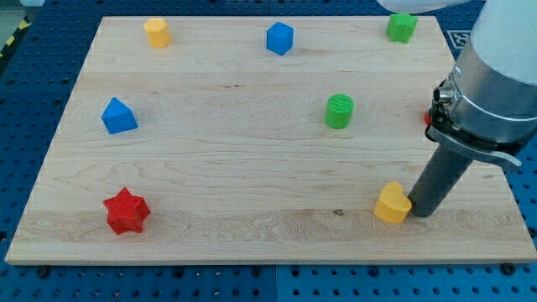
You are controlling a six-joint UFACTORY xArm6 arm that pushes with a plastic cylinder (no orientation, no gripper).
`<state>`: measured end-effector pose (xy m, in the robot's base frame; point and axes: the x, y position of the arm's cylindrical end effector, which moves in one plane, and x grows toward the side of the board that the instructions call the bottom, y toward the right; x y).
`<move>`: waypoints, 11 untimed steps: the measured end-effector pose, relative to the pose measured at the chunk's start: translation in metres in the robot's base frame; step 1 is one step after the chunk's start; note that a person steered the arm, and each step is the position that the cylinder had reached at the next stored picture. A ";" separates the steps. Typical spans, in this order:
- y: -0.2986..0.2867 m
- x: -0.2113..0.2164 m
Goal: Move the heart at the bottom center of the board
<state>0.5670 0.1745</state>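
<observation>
A yellow heart block (392,204) lies near the bottom of the wooden board (252,151), right of centre. My tip (422,212) rests on the board just to the heart's right, touching or almost touching its right side. The dark rod rises from there up and to the right into the grey arm body at the view's right edge.
A red star (126,210) lies at bottom left. A blue triangular block (118,116) sits at mid left. A yellow block (157,33), a blue cube (280,38) and a green block (402,27) line the top. A green cylinder (340,111) stands right of centre.
</observation>
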 end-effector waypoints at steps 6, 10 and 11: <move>-0.075 -0.003; -0.088 -0.040; -0.083 -0.017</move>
<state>0.5501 0.0920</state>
